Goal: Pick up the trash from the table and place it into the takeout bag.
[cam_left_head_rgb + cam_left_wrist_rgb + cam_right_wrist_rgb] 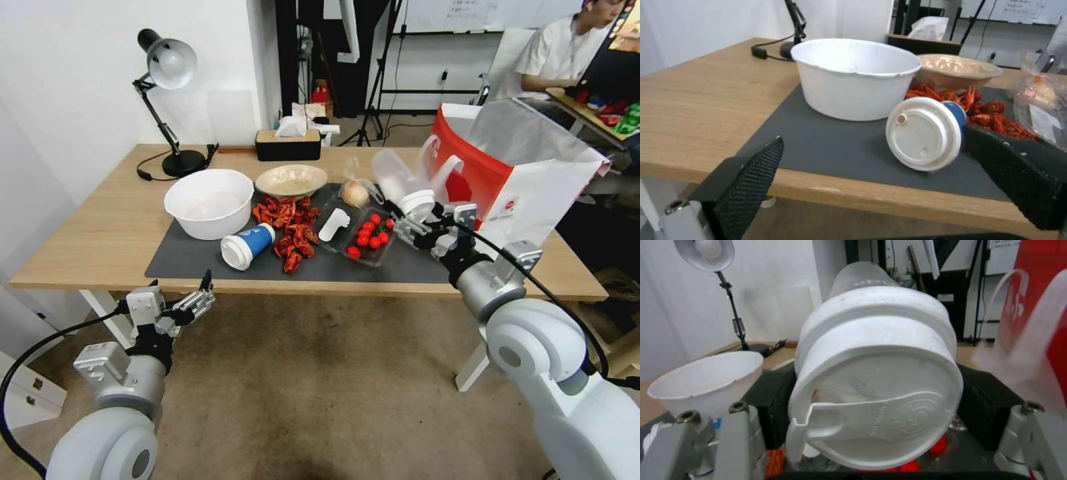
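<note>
In the head view, the right pincer point(421, 223) is hanging over the right end of the dark grey mat point(200, 263), pinching a white lidded cup point(400, 183) that is lying tilted, lid toward the robot, its body reaching up and to the left, away from the takeout bag point(520, 173). The bag is standing open at the right end of the table point(87, 227), its loop handle just beside the cup. On the mat are sitting a white tub point(208, 202), a shallow beige bowl point(291, 181), a heap of red shells point(288, 230), a blue-white paper cup point(248, 246) lying on its side, a clear bag with a pale lump point(355, 192) and a clear tray of tomatoes point(371, 235). The left pincer point(193, 301) is hovering below the near table edge, off the table, its fingers spread and gripping nothing.

In the left wrist view, the left pincer's two black fingers point(746, 186) are standing wide apart, framing the blue-white paper cup point(925, 133), whose white lid is facing the camera. The tub point(853, 80) is sitting behind it, with the beige bowl point(958, 68) and the shells point(987, 111) beyond.

In the right wrist view, the right pincer's black pads point(773, 406) are pressing on both sides of the white lidded cup point(876, 373), its lid turned to the camera. The bag's red panel point(1040, 280) is showing close beside it, and the tub point(706, 383) is on the other side.
</note>
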